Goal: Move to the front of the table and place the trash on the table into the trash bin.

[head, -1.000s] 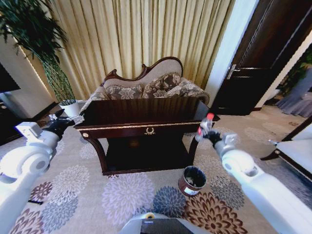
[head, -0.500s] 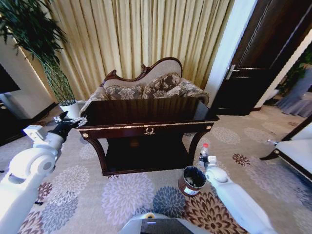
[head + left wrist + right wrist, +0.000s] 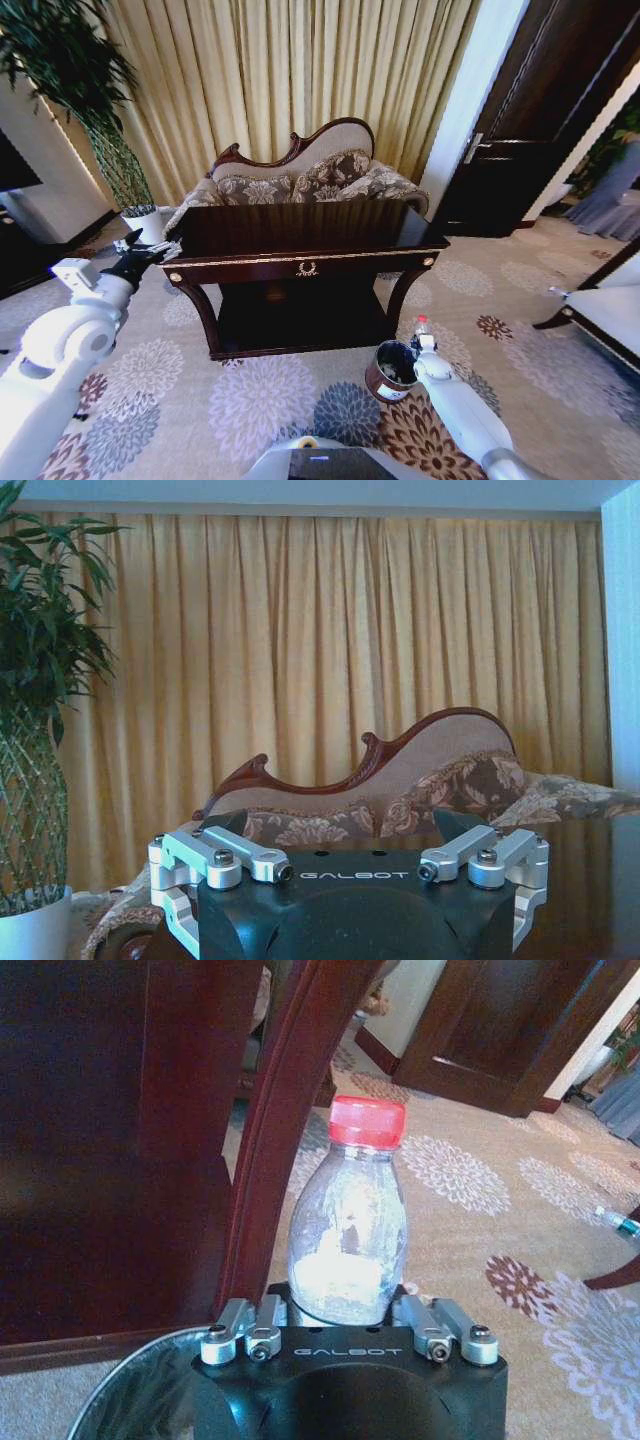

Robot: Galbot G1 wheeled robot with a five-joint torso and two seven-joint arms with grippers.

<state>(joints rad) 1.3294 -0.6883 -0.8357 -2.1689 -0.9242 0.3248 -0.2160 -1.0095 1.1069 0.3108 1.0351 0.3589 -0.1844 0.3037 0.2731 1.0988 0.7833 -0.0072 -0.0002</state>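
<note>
The dark glossy table (image 3: 300, 235) with gold trim stands straight ahead. The trash bin (image 3: 392, 370), brown with a black liner, sits on the carpet by the table's front right leg. My right gripper (image 3: 420, 342) hangs low at the bin's right rim, opening around the trash, a clear bottle (image 3: 421, 325) with a red cap. In the right wrist view the bottle (image 3: 348, 1235) stands upright in the right gripper (image 3: 345, 1305), with the bin's rim (image 3: 125, 1400) just below. My left gripper (image 3: 148, 256) is held at the table's left front corner.
A patterned sofa (image 3: 300, 178) and curtains stand behind the table. A potted plant (image 3: 135, 190) is at the far left and a dark door (image 3: 520, 150) at the right. A chair edge (image 3: 600, 310) sits at the right. Floral carpet lies open in front.
My right arm has come down from the table's right corner to the bin's rim, carrying the bottle. The left arm has barely moved.
</note>
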